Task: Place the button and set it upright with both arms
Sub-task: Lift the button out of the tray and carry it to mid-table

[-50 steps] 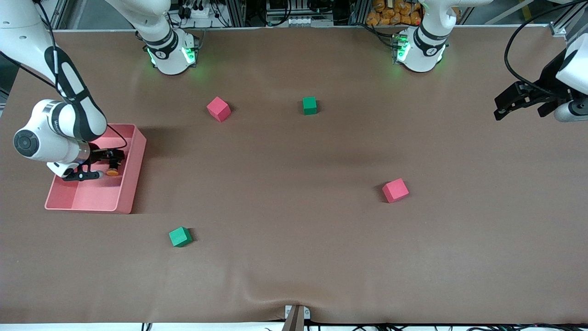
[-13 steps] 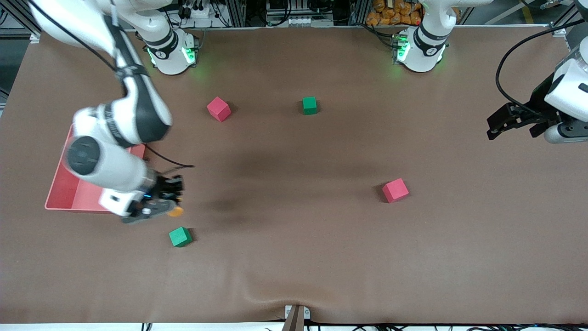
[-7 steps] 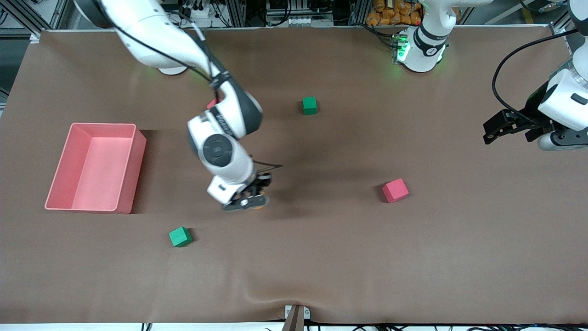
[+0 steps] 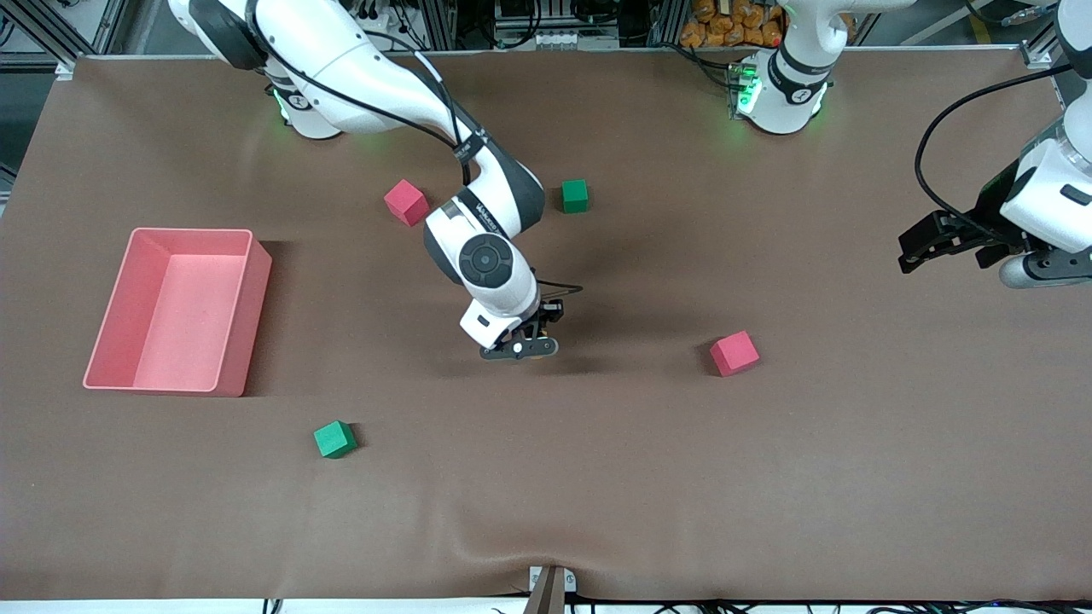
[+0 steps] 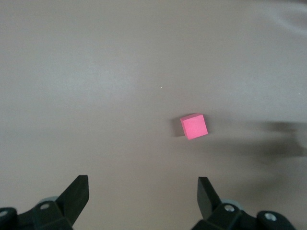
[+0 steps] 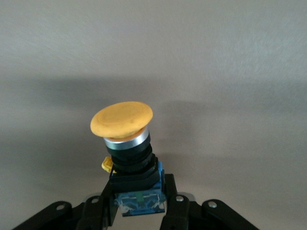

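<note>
The button [image 6: 125, 153] is sitting in the right end effector [image 4: 522, 345], whose fingers [image 6: 175, 211] are closing on its blue terminal end, with the orange cap pointing away from the wrist. In the front view, only a sliver of the orange cap is showing under the black fingers. The right end effector is hanging over bare brown table [image 4: 597, 477] near the middle, with its shadow lying just beneath it.

From the held button, the nearest red cube [image 4: 734, 353] is lying at about 3 o'clock in the front view, well apart. A green cube [image 4: 575, 195] is sitting at about 1 o'clock and another red cube [image 4: 405, 202] at about 11 o'clock, both toward the bases. A second green cube [image 4: 334, 439] is resting at about 8 o'clock, nearer the front camera. The pink bin [image 4: 247, 315] is standing at 9 o'clock, toward the right arm's end of the table.

The left end effector [image 4: 938, 239] is hovering over the left arm's end of the table, its fingers [image 5: 76, 194] spread wide and holding nothing; its wrist view is looking down on the red cube [image 5: 194, 126].
</note>
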Controlling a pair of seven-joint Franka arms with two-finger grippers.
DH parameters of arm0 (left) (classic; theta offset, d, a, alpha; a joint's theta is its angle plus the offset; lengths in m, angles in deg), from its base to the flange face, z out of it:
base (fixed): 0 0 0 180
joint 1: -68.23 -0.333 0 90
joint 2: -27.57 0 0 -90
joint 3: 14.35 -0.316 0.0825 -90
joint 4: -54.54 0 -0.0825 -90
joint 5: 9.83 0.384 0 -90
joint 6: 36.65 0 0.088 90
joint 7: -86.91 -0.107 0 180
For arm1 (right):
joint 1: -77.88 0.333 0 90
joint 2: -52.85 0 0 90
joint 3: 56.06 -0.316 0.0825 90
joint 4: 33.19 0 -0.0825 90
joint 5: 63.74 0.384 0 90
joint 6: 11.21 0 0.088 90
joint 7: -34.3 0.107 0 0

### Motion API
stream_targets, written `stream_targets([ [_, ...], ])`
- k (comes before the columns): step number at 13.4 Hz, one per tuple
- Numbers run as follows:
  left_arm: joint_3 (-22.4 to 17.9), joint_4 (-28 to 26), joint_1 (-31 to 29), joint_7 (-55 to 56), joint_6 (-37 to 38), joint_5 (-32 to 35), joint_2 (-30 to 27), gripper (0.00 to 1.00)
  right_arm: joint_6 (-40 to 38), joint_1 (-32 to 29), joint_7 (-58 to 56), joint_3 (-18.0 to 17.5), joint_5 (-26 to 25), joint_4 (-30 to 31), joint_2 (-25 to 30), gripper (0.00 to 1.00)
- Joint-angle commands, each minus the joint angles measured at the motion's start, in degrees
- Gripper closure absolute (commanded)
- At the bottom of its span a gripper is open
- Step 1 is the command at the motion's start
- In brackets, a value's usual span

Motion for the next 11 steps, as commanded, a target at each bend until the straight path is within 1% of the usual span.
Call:
stream_targets([
  [1, 0.1, 0.5, -0.1, -0.7, -0.1, -0.6, -0.4, 0.0, -0.2, 1.7, 2.9, 0.7, 1.3, -2.0, -2.4, 1.0],
  [3, 0.1, 0.5, 0.4, -0.7, -0.2, -0.6, -0.1, 0.0, -0.2, 2.1, 3.3, 0.7, 1.3, -1.9, -2.7, 1.0],
  [4, 0.1, 0.5, 0.5, -0.8, -0.2, -0.6, 0.0, 0.0, -0.2, 1.8, 3.4, 0.7, 1.6, -1.7, -2.7, 0.87],
  [5, 0.1, 0.5, 0.6, -0.8, -0.2, -0.4, 0.1, 0.0, -0.3, 2.0, 3.4, 0.7, 1.5, -1.5, -3.1, 0.39],
  [6, 0.1, 0.5, 0.8, -0.8, -0.2, -0.4, 0.1, 0.0, -0.2, 2.2, 3.7, 0.8, 0.9, -1.3, -3.3, 0.0],
  [9, 0.1, 0.5, 1.5, -0.6, -0.2, -0.3, 0.6, 0.0, -1.0, 1.9, 3.7, 1.2, 0.8, -1.5, -2.3, 0.0],
  [11, 0.1, 0.5, 1.6, -0.5, -0.2, -0.3, 0.7, 0.0, -1.6, 1.0, 3.6, 1.2, 0.9, -1.5, -0.4, 0.0],
])
